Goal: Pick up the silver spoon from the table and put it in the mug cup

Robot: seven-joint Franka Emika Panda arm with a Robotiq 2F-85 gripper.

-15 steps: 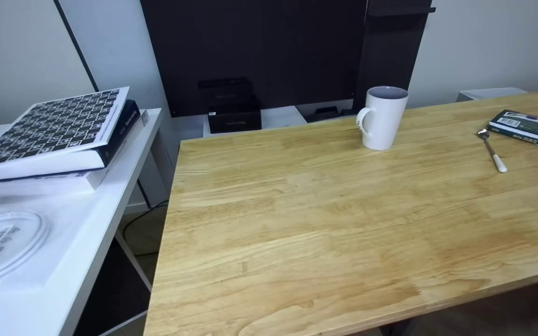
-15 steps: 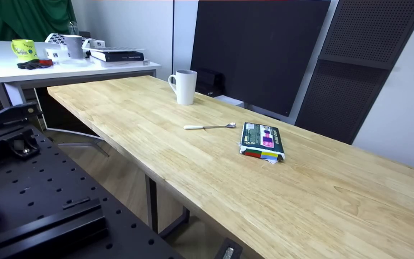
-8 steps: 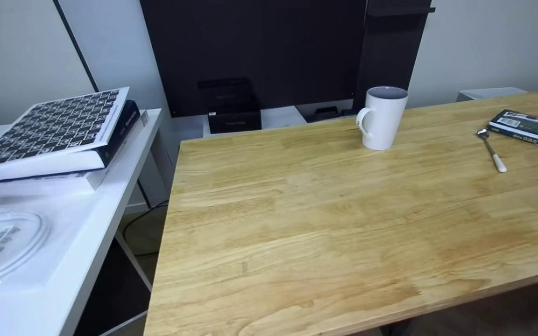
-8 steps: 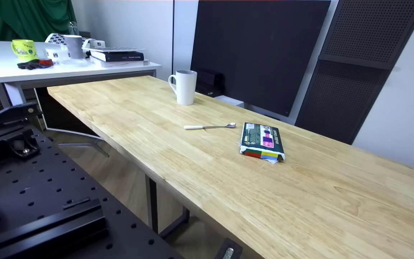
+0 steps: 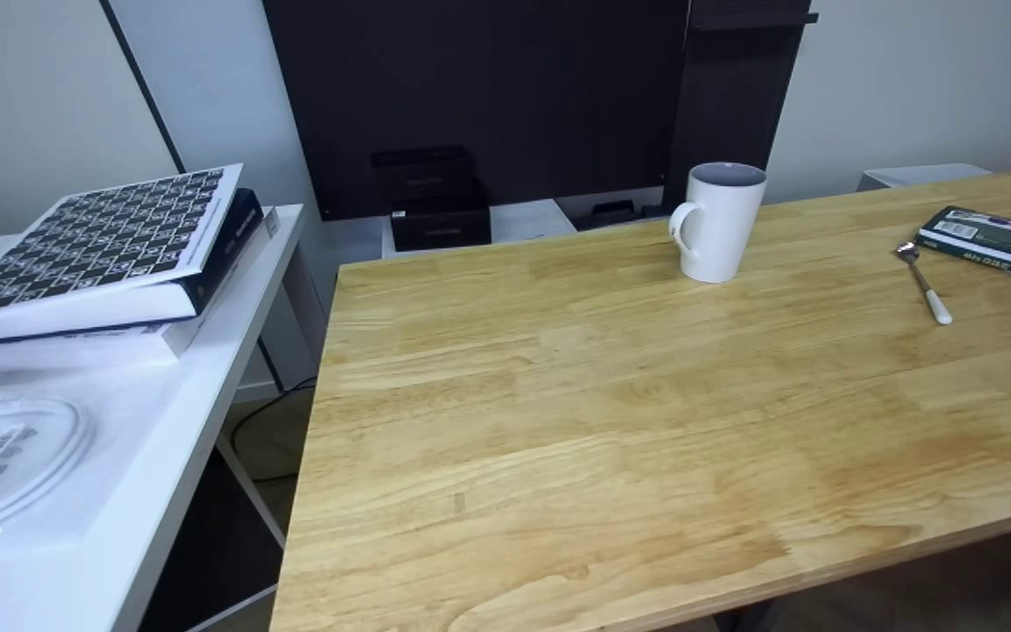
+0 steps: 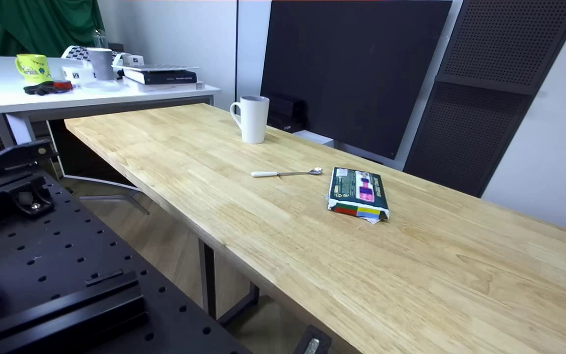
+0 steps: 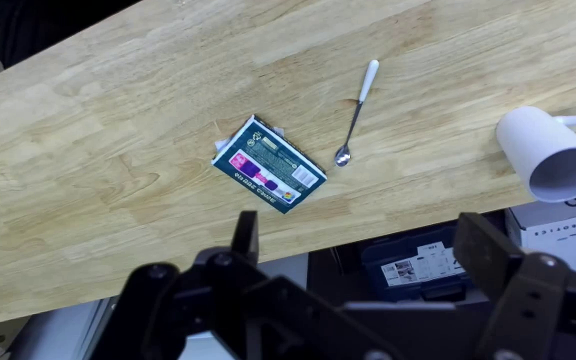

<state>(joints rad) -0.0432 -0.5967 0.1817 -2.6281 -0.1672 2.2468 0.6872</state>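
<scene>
1. Pincer (image 7: 362, 239) released, its dark fingertips (image 7: 247, 232) wide apart, one near the lower centre of the wrist view, its fellow toward the lower right. How high it hangs over the counter (image 7: 93, 175) I cannot tell.
2. The silver spoon (image 7: 356, 115) lies flat on the counter's joined planks, right of the upper centre in the wrist view. Its grip points toward the top of the frame, and it slants down and a little left to the bowl.
3. Its look: smooth white grip with a rounded end, then a thin grey metal shaft, then a small oval bowl, shiny, with bright glints. The grip is thicker than the shaft and shorter than the metal part.
4. In an exterior view the silver spoon (image 6: 293, 173) lies nearly level at mid-frame, grip to the left; in an exterior view the silver spoon (image 5: 921, 276) is at the right of the frame, bowl uppermost, grip slanting down and to the right.
5. The white mug (image 7: 523, 145) is at the right of the wrist view, well apart from the spoon; its greyish inside shows, and the right edge cuts its loop handle. In both exterior views it stands upright on the counter, handle to the left.
6. A dark green box (image 7: 268, 165) lies flat on the counter, with a barcode and a pink-and-purple picture; one corner is just beside the bowl, apart from it.
7. A white desk (image 5: 203, 386) at the left of an exterior view bears stacked books (image 5: 102, 237).
</scene>
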